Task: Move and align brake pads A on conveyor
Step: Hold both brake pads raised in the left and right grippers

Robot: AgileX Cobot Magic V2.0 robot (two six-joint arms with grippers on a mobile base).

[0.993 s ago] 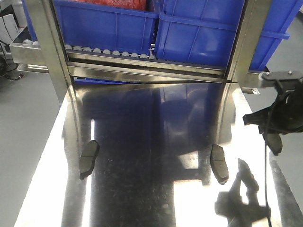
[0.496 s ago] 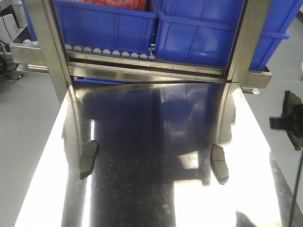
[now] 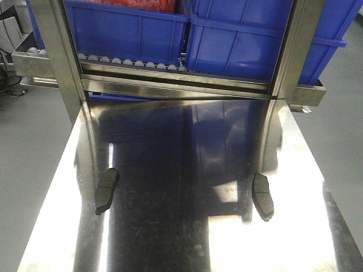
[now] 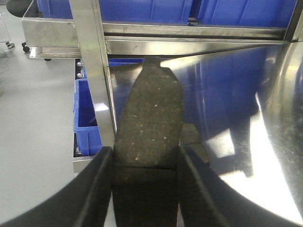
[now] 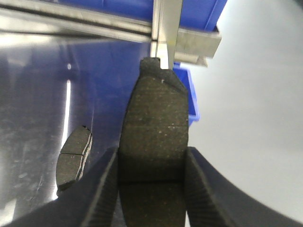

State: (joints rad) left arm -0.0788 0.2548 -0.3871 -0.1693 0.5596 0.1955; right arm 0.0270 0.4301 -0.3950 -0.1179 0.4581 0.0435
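a steel table [image 3: 187, 141] reflects the blue bins [image 3: 130, 28] racked behind it, with grey floor [image 3: 22, 147] on both sides. the left tool [image 4: 145, 158] is clenched on one brake pad [image 4: 149, 104], and a second pad [image 4: 195, 140] lies on the table below and right of it. the right tool [image 5: 151, 158] grips another brake pad [image 5: 154, 109], with a loose pad [image 5: 73, 161] on the table to its left. since half a second earlier, the right arm has gone from the front view's right edge; the two pads on the table lie unmoved.
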